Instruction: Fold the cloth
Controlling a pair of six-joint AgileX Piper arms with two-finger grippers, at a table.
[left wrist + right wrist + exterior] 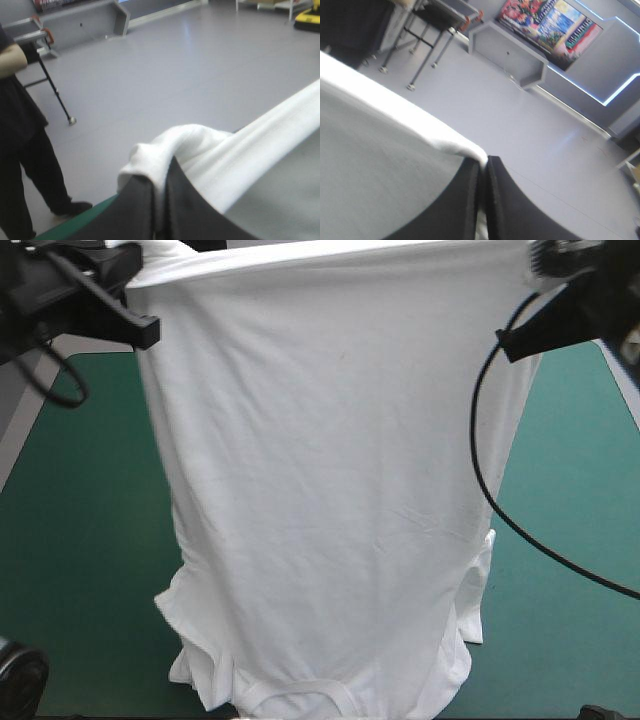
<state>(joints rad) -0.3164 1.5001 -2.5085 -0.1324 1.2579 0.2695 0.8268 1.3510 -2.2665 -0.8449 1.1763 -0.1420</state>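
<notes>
The white T-shirt (330, 490) hangs as a broad sheet above the teal-green worktop (80, 540), stretched between the two raised arms by its upper edge. It hangs upside down, with the neck opening (300, 688) at the bottom, low by the worktop's near edge; whether the fabric touches the worktop there cannot be told. The left claw (161, 170) is all but closed, its black fingers (137, 210) pinching a bunched corner of the fabric. The right claw (483, 162) is likewise nearly closed on the opposite corner, and the taut edge runs away from it.
</notes>
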